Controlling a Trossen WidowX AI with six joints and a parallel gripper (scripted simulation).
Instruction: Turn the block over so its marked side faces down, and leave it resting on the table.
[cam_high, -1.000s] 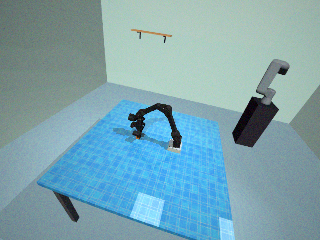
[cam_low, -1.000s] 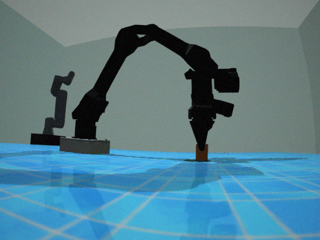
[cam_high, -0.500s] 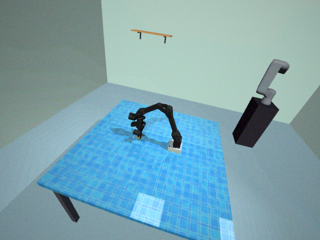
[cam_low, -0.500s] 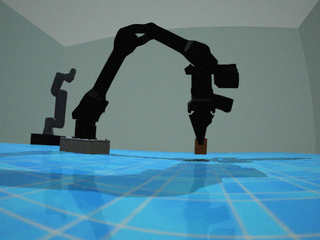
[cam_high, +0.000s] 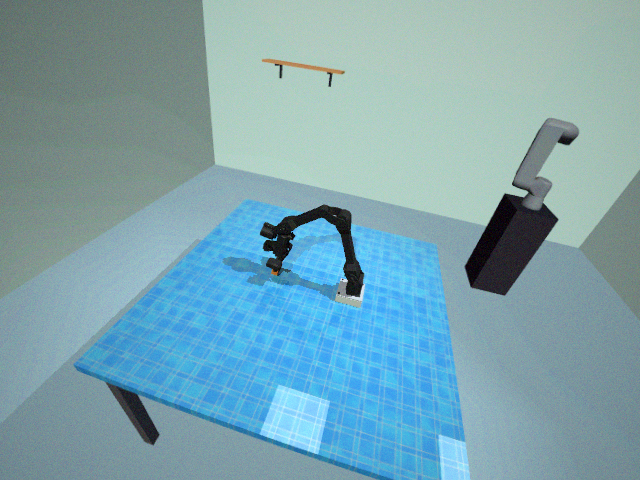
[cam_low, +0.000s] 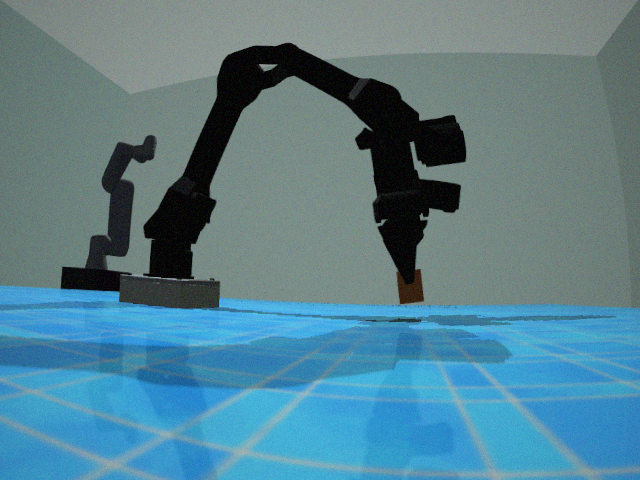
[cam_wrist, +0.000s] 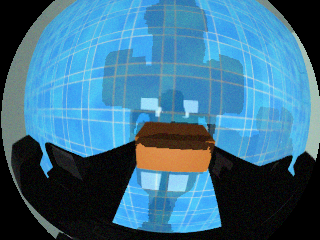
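Note:
The block is a small orange-brown cuboid. My gripper is shut on the block and holds it a little above the blue checked table, slightly tilted. In the wrist view the block fills the space between the dark fingers, with its darker top face towards the camera. I cannot see a mark on it from these views. The arm arches from its grey base over to the block.
A second grey arm stands on a black pedestal off the table. A small wooden shelf hangs on the far wall. Two pale squares lie near the table's front edge.

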